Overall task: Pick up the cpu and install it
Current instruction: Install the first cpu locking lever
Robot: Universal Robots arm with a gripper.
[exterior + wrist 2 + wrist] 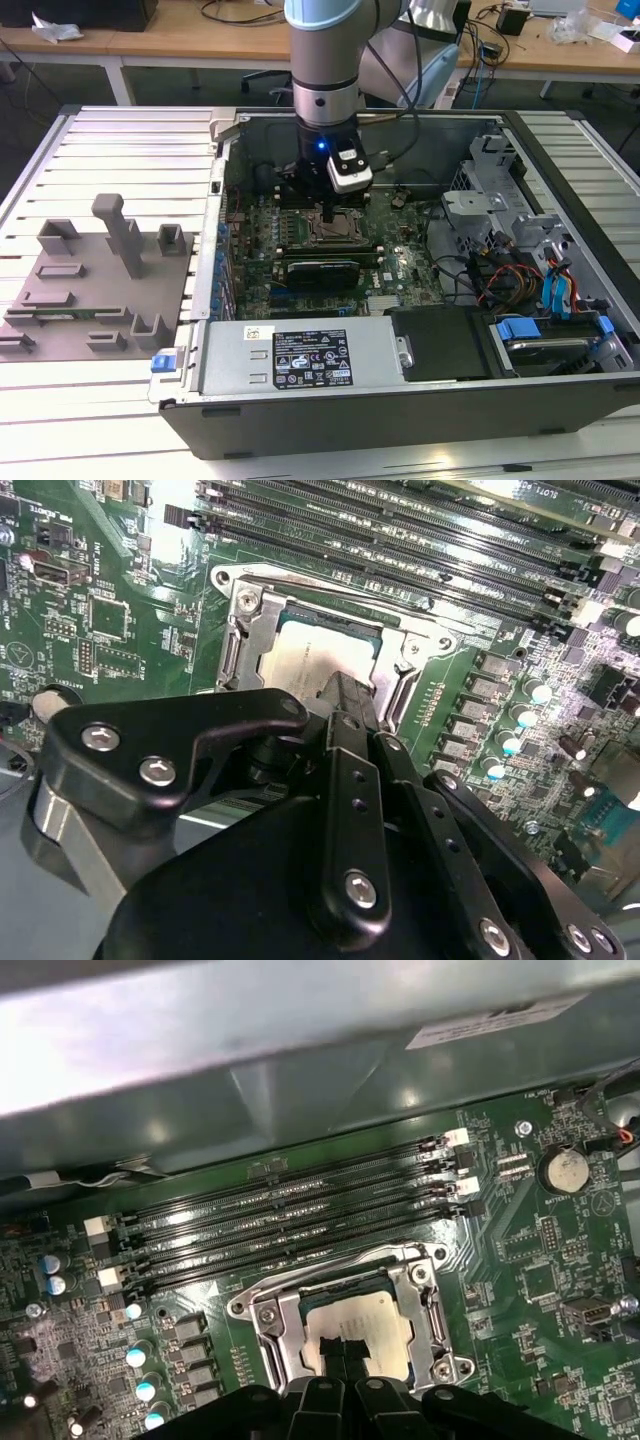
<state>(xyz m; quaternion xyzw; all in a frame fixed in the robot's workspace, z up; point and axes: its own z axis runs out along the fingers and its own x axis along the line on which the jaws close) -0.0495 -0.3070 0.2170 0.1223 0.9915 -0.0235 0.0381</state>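
The gripper sits low over the cpu in its socket. It is shut on nothing. The exterior view shows grey fixture blocks.

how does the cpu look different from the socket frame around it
The cpu is a flat, pale silvery square with a plain smooth top; the socket frame is a brighter, shinier metal surround with screws at its corners. The cpu is the smaller piece and sits inside the frame, which borders it all round. The gripper hangs over the cpu's near edge, while most of the frame shows uncovered. Both lie flat on the green motherboard in both wrist views.
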